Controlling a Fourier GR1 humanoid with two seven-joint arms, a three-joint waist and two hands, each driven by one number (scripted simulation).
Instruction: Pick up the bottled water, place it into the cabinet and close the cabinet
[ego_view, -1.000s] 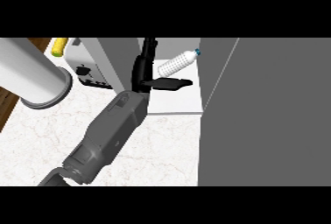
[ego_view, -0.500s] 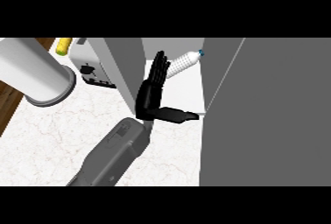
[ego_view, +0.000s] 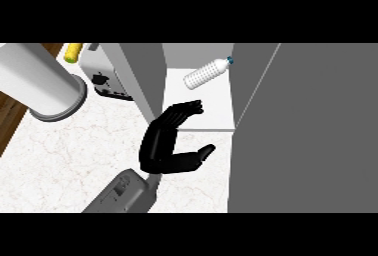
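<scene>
The bottled water (ego_view: 209, 74), clear with a blue cap, lies on its side at the back of the open cabinet's white shelf (ego_view: 214, 112). My left hand (ego_view: 164, 145) hovers at the shelf's front edge with its fingers (ego_view: 181, 111) loosely curved and its thumb out to the right. It is open, holds nothing and stays well apart from the bottle. The cabinet door (ego_view: 310, 130) is a big grey panel standing open on the right. My right hand does not show.
A grey cabinet side wall (ego_view: 144, 75) rises just left of the hand. Behind it stands a white toaster-like appliance (ego_view: 105, 82) with a yellow object (ego_view: 72, 51) beyond. A large pale cylinder (ego_view: 37, 80) fills the upper left. The marble counter (ego_view: 74, 155) ends at a wooden strip on the left.
The left hand has let go of the bottle and drawn back out of the cabinet toward me. The bottle stays lying inside on the shelf.
</scene>
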